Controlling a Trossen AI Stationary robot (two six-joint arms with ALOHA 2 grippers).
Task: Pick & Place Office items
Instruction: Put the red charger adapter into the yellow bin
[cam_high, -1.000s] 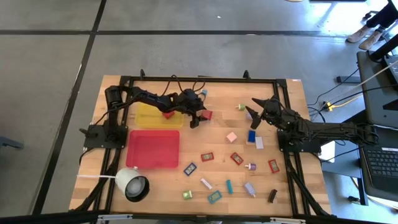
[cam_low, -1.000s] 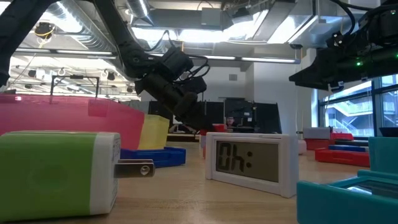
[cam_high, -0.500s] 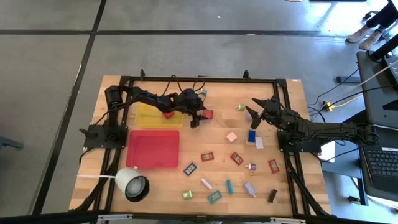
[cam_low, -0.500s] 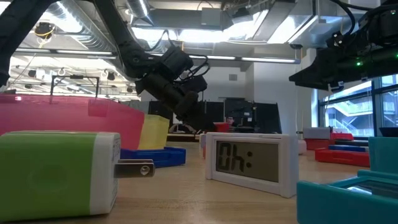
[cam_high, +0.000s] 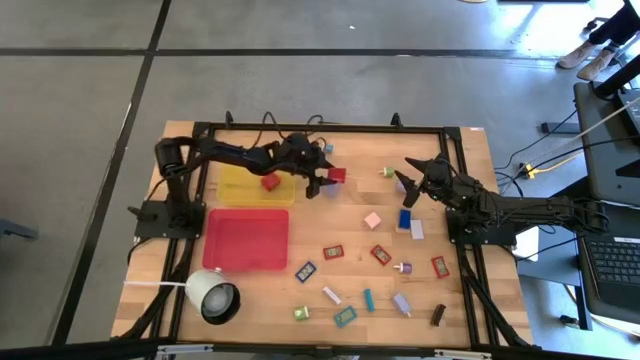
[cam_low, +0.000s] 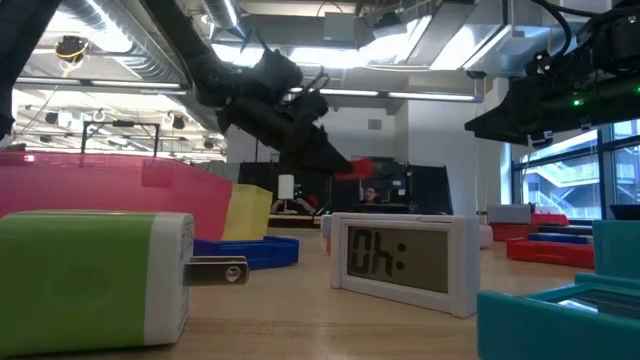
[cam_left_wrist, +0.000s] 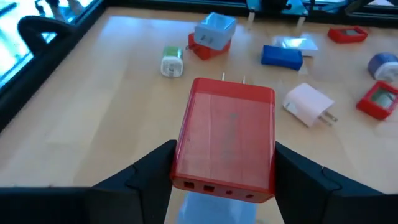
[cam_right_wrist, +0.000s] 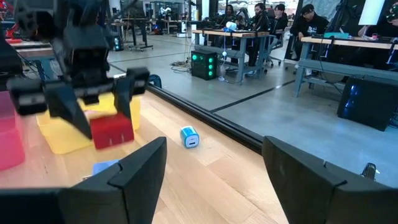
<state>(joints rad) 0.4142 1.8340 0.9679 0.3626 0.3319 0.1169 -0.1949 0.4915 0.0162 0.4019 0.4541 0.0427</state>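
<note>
Left gripper (cam_high: 327, 181) pinching red plastic plug-in charger block (cam_left_wrist: 227, 138), lifted off table, upper centre. Right gripper (cam_high: 408, 181) spread, idle right of centre.

The place was a large open robotics lab or workshop. From overhead, a wooden table (cam_high: 320, 290) ringed by a black metal frame (cam_high: 330, 128) stood on a bare grey concrete floor (cam_high: 80, 150) crossed by dark seams, with cables (cam_high: 540, 165) trailing off at three o'clock toward a desk with a laptop (cam_high: 612, 262). At table height, the ceiling showed exposed ducts and strip lights (cam_low: 400, 93). Past the right arm's camera, several people (cam_right_wrist: 273, 15) sat at long workbenches (cam_right_wrist: 348, 46) at twelve o'clock, near a computer tower lit green (cam_right_wrist: 204, 62), and more dark equipment stands stood at eleven o'clock.
</note>
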